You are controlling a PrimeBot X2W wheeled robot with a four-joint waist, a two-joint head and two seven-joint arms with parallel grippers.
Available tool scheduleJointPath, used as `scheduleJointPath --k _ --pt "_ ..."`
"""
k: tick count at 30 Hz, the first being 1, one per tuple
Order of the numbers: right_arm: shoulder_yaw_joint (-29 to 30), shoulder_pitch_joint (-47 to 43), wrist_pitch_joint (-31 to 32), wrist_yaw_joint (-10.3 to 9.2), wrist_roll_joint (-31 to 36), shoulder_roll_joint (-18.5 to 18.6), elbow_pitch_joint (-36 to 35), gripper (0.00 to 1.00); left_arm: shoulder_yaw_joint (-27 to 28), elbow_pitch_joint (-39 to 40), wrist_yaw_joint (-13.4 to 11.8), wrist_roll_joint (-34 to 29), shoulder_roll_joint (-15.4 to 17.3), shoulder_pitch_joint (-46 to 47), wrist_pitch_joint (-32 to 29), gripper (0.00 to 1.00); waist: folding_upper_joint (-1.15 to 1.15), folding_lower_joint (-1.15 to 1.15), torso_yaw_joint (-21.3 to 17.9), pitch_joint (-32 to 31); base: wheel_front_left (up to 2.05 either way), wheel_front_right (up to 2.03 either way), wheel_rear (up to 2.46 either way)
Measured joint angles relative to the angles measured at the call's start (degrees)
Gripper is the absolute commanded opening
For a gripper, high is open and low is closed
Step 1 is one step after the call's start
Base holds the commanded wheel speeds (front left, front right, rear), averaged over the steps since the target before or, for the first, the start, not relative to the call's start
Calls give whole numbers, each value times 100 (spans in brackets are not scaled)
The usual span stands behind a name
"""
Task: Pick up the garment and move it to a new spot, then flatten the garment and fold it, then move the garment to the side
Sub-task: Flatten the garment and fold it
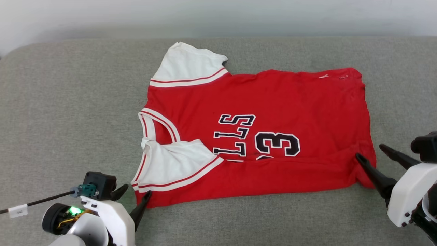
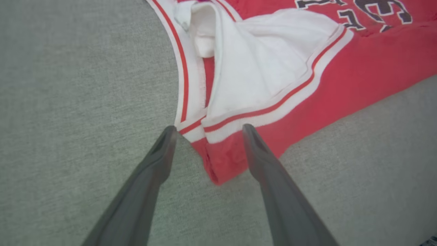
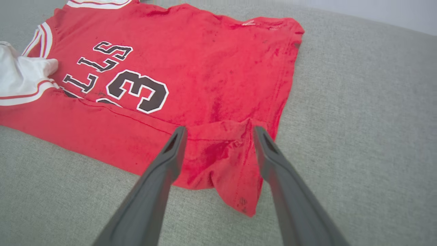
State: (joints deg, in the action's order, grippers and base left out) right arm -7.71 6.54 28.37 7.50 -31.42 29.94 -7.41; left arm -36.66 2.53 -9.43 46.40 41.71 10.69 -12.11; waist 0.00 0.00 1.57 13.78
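Red jersey (image 1: pixel 273 102) lies spread on the grey cushion (image 1: pixel 68 102). The left gripper (image 1: pixel 137 190) holds its jaws apart around the shoulder corner, and the right gripper (image 1: pixel 369 151) holds its jaws apart around the hem corner.

It looks like a home, or a room set up as one. A broad grey cushion (image 1: pixel 68 112) of woven upholstery cloth with a rounded far-left corner, like a sofa seat or a mattress, sits against a plain pale wall (image 1: pixel 218 15), and a red shirt (image 1: pixel 280 99) lies on it. Which of the two it is cannot be told.
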Motion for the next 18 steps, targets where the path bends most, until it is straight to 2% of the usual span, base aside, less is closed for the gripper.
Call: scheduleJointPath --k 6,9,12,13,14,18 --pt "263 -158 194 0 137 -222 -491 100 -16 -138 -188 24 98 -21 -264 100 0 0 -142 251 0 0 0" --pt "343 -190 245 0 191 -300 -637 100 -30 -216 -178 59 109 -16 -337 100 0 0 -225 367 0 0 0" --pt "489 -220 254 0 271 -369 -722 100 -33 -337 -58 192 81 36 -398 100 0 -1 -287 465 0 0 0" --pt "537 -243 285 0 297 -393 -725 100 -29 -389 -13 234 66 57 -403 43 0 -1 -300 484 0 0 0" --pt "571 -266 307 0 354 -400 -721 100 -21 -441 16 247 45 83 -403 0 0 -2 -311 494 0 0 0" --pt "686 -368 478 0 623 -403 -584 100 24 -655 93 292 -140 192 -226 0 0 -1 -305 457 0 0 0"
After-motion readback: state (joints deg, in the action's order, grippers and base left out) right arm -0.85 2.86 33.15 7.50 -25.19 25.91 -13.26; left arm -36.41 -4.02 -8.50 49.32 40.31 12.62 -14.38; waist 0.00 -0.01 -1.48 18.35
